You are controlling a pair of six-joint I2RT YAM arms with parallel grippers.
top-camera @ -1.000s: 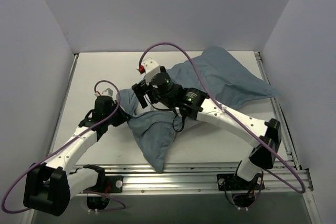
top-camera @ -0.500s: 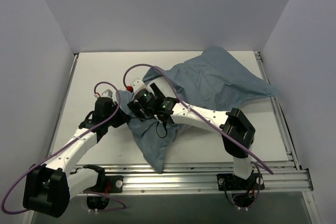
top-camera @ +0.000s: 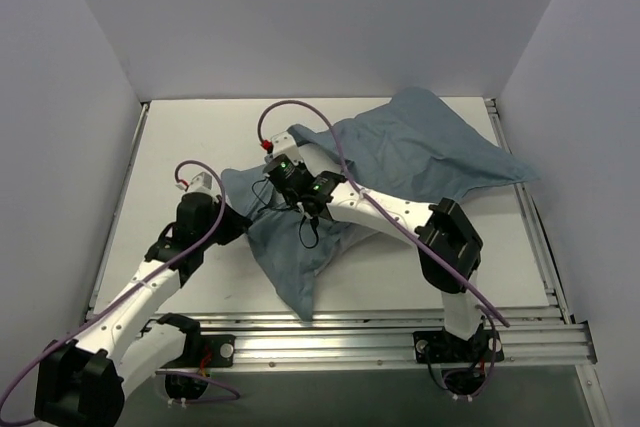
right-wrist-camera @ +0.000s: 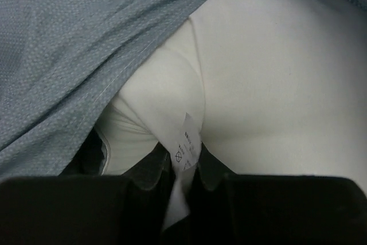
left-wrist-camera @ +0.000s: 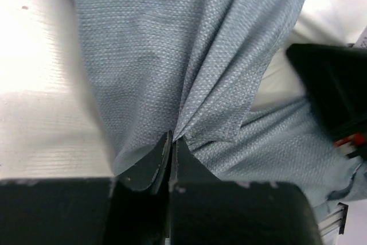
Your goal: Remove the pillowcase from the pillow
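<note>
The pillowcase (top-camera: 420, 147) shows its plain dusty blue side and lies crumpled from the table's middle to the back right. My left gripper (top-camera: 232, 219) is shut on a fold of the pillowcase (left-wrist-camera: 149, 44) at its left edge, jaws (left-wrist-camera: 172, 139) pinched tight on the cloth. My right gripper (top-camera: 270, 185) reaches into the cover's open end. Its jaws (right-wrist-camera: 180, 162) are shut on a pinch of the white pillow (right-wrist-camera: 269, 73) beside a small white label (right-wrist-camera: 188, 147). The pillowcase (right-wrist-camera: 63, 55) drapes over the pillow's upper left. From above, the pillow is partly hidden.
White walls close in the table on the left, back and right. A metal rail (top-camera: 380, 342) runs along the near edge and another (top-camera: 540, 237) along the right side. Purple cables (top-camera: 330, 137) loop above both arms. The right gripper's black body (left-wrist-camera: 338, 90) sits close by.
My right arm dropped into the cover's opening and its open jaws closed on the pillow's edge. The left gripper stayed shut on the pillowcase, shifting slightly.
</note>
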